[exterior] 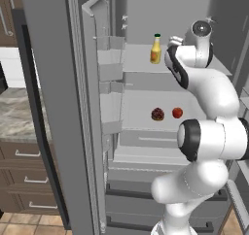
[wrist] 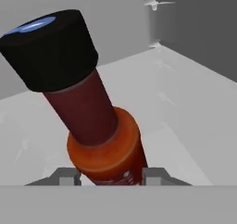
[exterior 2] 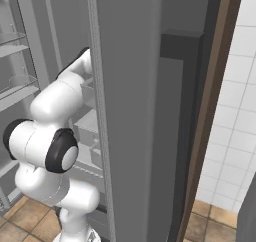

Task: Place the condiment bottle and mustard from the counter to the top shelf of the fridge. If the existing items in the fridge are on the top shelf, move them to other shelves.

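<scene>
Here the condiment bottle (wrist: 95, 126) sits clamped between the gripper (wrist: 111, 176) tips, the jaws closed on its red-labelled body just below the dark neck and black cap, and it leans over a pale grey surface that looks like the top shelf (exterior: 138, 59) of the fridge (exterior: 58, 108); whether its base already touches that shelf cannot be told. On the same shelf, to the left of the arm's wrist, the mustard (exterior: 155, 49) stands upright, so that half of the job appears done. The two existing items rest one shelf lower, the bumpy maroon ball (exterior: 157, 114) just beside the red tomato (exterior: 177, 112), below the mustard and well clear of the top shelf, so nothing there seems left to move. What remains, as far as I can judge, is to set the bottle down upright, let go and draw the arm back. The mustard stands near enough to be knocked if the hand swings left, and the fridge's open door (exterior: 97, 83) with its bins hems the arm in on that side. The counter (exterior: 17, 112) lies left of the fridge
</scene>
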